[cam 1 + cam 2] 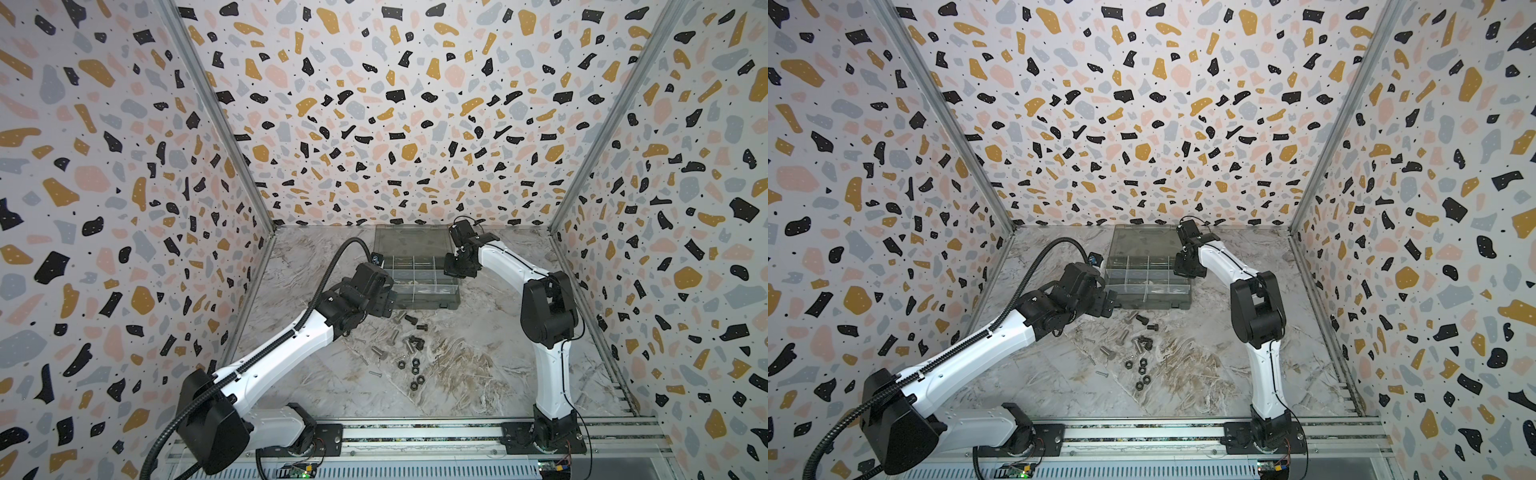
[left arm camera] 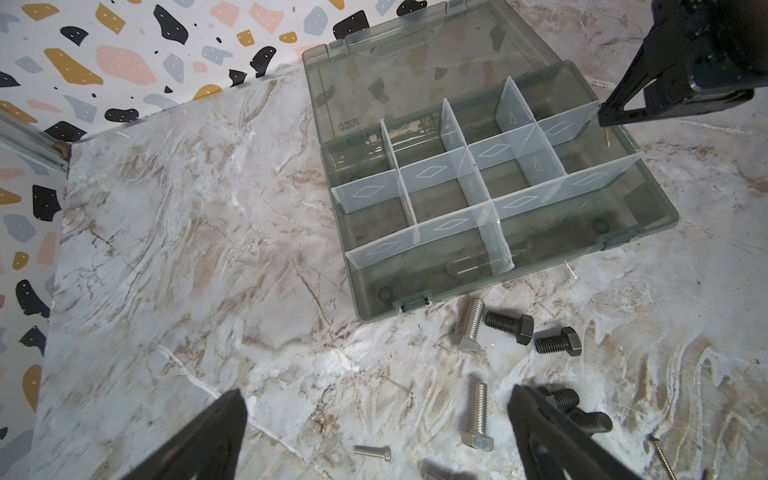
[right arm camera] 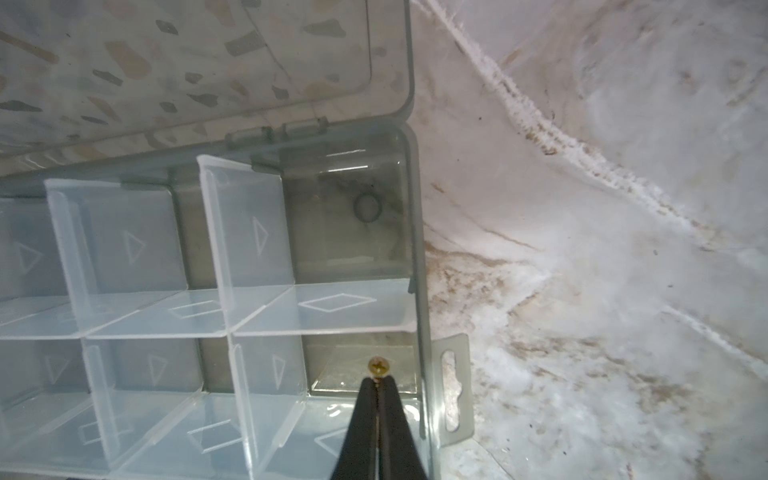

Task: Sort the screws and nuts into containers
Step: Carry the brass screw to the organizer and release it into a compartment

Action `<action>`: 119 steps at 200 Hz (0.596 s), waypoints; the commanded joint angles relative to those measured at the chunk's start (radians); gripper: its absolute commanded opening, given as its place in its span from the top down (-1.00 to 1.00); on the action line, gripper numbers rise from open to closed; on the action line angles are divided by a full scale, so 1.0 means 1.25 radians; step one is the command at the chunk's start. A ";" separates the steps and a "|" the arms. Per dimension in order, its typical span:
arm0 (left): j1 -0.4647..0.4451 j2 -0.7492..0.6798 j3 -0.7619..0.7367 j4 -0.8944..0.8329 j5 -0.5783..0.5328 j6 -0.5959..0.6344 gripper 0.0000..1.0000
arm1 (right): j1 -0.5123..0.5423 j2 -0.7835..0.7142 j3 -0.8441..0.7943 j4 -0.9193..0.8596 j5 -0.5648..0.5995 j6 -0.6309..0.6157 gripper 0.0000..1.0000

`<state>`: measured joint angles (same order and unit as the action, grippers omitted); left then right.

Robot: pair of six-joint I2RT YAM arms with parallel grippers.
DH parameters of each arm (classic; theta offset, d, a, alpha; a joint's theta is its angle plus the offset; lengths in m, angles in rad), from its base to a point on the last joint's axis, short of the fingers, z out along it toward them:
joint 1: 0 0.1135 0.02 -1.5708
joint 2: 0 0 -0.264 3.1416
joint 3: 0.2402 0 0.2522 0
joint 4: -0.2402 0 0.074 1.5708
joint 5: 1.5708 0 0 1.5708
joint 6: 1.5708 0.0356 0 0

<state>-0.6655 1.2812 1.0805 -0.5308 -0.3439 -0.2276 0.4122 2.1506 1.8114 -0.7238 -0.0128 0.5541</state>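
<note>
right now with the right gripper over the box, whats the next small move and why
Probably open the right gripper and let go. Its jaws are shut on a small brass screw, which hangs above an end compartment of the organiser box, just inside the outer wall. Nothing shows in that compartment, so the screw should drop straight in.

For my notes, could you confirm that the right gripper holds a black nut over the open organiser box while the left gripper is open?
No: the right wrist view shows the right gripper shut on a brass-coloured screw, not a black nut. It is over the open organiser box, and the left gripper is open.
</note>
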 commanded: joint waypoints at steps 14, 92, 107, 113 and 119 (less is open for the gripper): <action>0.011 0.009 0.012 0.029 0.010 -0.001 -1.00 | 0.000 0.008 0.042 -0.003 -0.018 -0.019 0.98; 0.026 0.021 0.025 0.025 0.016 -0.013 -1.00 | 0.000 -0.018 0.083 -0.040 -0.051 -0.045 0.31; 0.026 0.016 0.021 0.024 0.016 -0.013 -1.00 | 0.010 -0.061 0.069 -0.063 -0.059 -0.060 0.32; 0.025 0.013 0.019 0.025 0.016 -0.013 -1.00 | 0.019 -0.084 0.056 -0.072 -0.057 -0.067 0.32; 0.026 0.008 0.015 0.026 0.017 -0.013 -1.00 | 0.029 -0.107 0.034 -0.080 -0.053 -0.074 0.33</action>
<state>-0.6395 1.3109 1.0805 -0.5213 -0.3302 -0.2329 0.4164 2.1715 1.8702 -0.7502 -0.0700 0.4999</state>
